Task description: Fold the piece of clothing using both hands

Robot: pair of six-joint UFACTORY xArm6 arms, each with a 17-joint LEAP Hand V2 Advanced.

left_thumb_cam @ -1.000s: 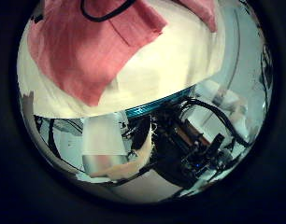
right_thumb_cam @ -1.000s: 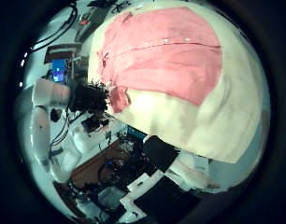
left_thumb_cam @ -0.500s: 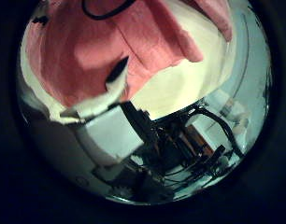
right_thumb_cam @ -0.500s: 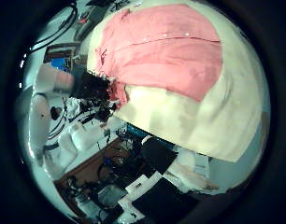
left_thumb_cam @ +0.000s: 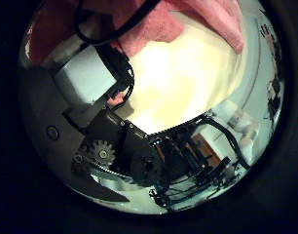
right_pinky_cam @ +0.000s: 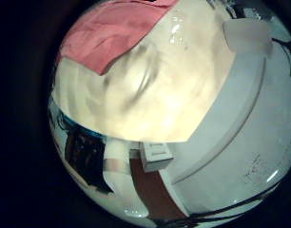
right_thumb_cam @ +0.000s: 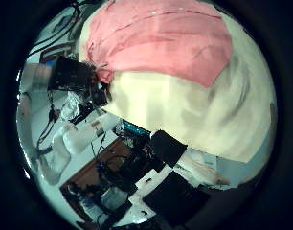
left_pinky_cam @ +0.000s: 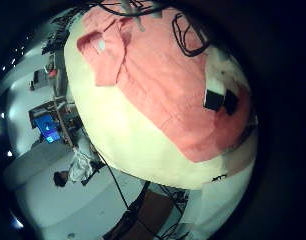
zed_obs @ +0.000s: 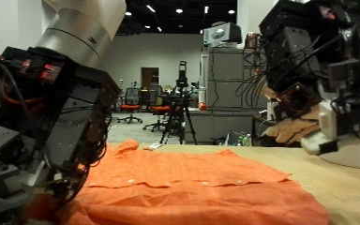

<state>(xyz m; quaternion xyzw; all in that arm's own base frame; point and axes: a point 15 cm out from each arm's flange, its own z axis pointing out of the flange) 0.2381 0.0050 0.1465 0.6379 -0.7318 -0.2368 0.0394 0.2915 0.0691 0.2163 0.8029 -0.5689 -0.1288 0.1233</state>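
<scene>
Orange button-front cloth shirt [zed_obs: 192, 183] lies spread flat on pale cream surface [zed_obs: 349, 192], filling the 6 o'clock part of the outside view; far hem edge slightly rumpled, bare surface showing beyond it from 3 to 4 o'clock. Left robot hand [zed_obs: 37, 141], black and white parts, sits low at the shirt's 9 o'clock edge, its lower parts down at cloth level against the fabric. Cannot tell whether it is open, closed or pinching the cloth: the contact is hidden behind the hand's own body. Right robot hand [zed_obs: 323, 94] hangs at 2 o'clock of the shirt, raised over bare surface and clear of the cloth; its state cannot be told either. Left little finger side palm view: shirt [left_pinky_cam: 163, 80] seen whole from above, lying across the rounded surface [left_pinky_cam: 123, 120], collar end toward one edge, a small dark part resting on the cloth near the opposite side. Left thumb side palm view: a fold of the shirt [left_thumb_cam: 159, 24] close by the palm, bare surface [left_thumb_cam: 188, 68] beside it, the hand's own white and geared parts crowding in. Right thumb side palm view: shirt [right_thumb_cam: 166, 43] flat on the far part of the surface [right_thumb_cam: 185, 105], a hand [right_thumb_cam: 75, 81] at the cloth's edge. Right little finger side palm view: mostly bare surface [right_pinky_cam: 145, 85], one corner of the shirt [right_pinky_cam: 107, 38] at its margin.
</scene>
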